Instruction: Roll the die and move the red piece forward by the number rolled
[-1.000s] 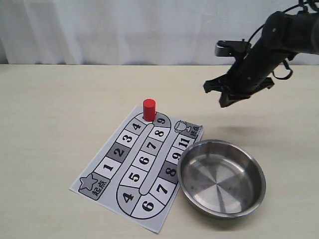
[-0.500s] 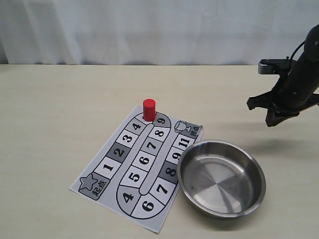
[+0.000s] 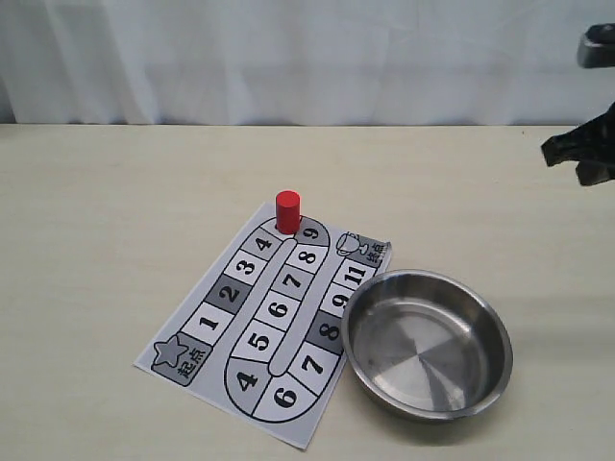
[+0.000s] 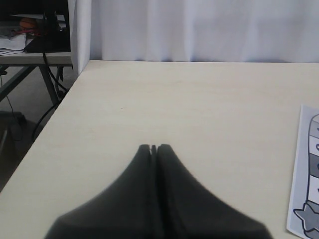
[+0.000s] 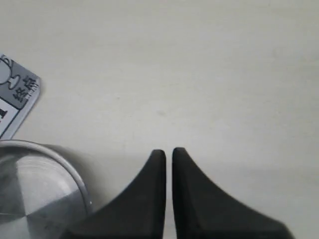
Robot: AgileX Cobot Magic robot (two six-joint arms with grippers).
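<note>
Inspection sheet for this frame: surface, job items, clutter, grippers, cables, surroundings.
Surface: pale table, bare apart from the items below.
Job's things: red piece stands upright at the top bend of the game board, between squares 4 and 9. The die is not seen in any view.
Clutter: steel bowl, empty, its rim over the board's edge by squares 8 to 11.
Grippers: left gripper shut and empty, above bare table. Right gripper closed to a thin slit, empty, off beyond the bowl.
Cables: dark cables under a side desk.
Surroundings: white curtain behind the table.
</note>
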